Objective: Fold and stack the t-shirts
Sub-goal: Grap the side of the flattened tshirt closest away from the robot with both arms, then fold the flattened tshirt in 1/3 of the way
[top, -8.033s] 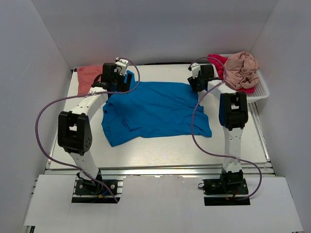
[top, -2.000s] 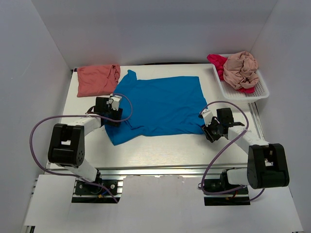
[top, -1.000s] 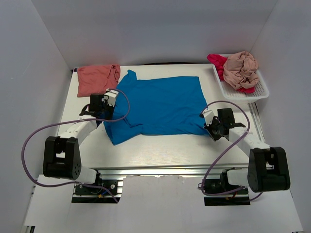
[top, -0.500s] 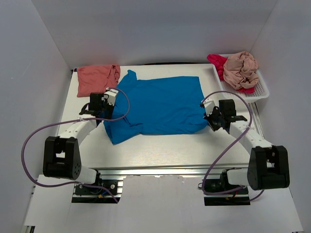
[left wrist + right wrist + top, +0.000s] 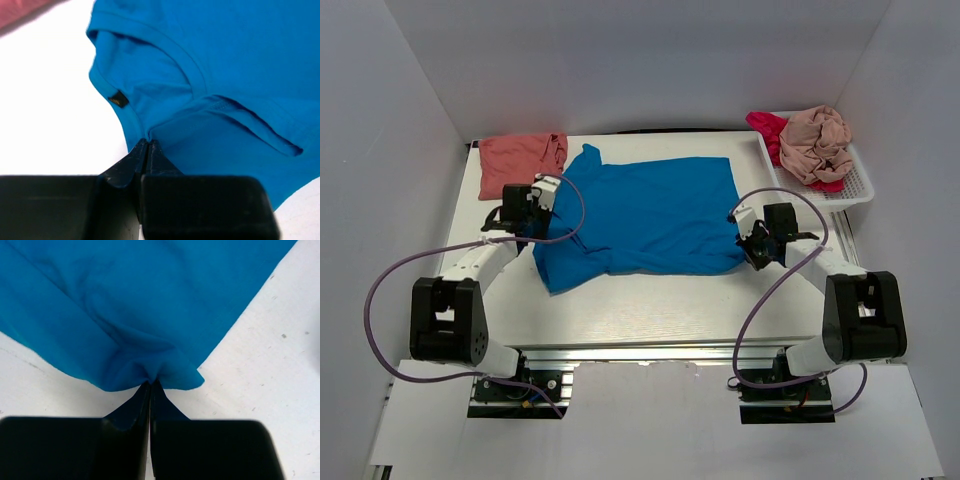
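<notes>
Flattening judged in hand: left gripper (image 5: pixel 535 205) at nine o'clock, right gripper (image 5: pixel 752 236) at three, both pinching the blue t-shirt (image 5: pixel 650 215) edge; coordinated fold next.

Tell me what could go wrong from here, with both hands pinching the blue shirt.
1. The left hand grips only a thin edge by the collar of the blue shirt, and the right hand only a bunched corner; either could slip out in a lift.
2. The sleeve nearest the left hand looks creased, so a fold may trap wrinkles.
3. The salmon shirt lies close by; a sweep could drag it.
</notes>
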Available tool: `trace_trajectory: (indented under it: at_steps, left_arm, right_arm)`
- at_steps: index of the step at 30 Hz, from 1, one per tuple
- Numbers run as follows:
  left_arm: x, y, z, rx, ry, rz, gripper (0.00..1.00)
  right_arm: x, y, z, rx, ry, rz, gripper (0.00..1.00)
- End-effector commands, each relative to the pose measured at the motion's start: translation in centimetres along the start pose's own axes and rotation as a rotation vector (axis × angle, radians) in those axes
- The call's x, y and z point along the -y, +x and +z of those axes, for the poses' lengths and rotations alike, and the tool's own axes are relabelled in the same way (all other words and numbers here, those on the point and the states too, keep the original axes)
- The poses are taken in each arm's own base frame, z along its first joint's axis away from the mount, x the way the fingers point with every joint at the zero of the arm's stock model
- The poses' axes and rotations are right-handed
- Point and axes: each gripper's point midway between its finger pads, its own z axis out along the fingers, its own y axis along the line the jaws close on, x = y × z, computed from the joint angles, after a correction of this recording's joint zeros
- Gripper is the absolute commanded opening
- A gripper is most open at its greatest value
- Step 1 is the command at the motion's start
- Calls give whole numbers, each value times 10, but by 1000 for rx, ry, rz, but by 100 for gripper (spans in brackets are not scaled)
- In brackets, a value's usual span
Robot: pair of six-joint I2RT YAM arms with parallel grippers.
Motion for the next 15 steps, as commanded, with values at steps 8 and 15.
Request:
trace_trajectory:
  at_steps: [8, 15]
  left_arm:
    - [-22, -45, -1, 81, -51, 9, 7]
    - [-26, -57, 14, 84, -46, 1, 7]
  right_arm:
    - [49, -78, -7, 145, 77, -32, 0]
    - [66, -92, 24, 115, 53, -15, 0]
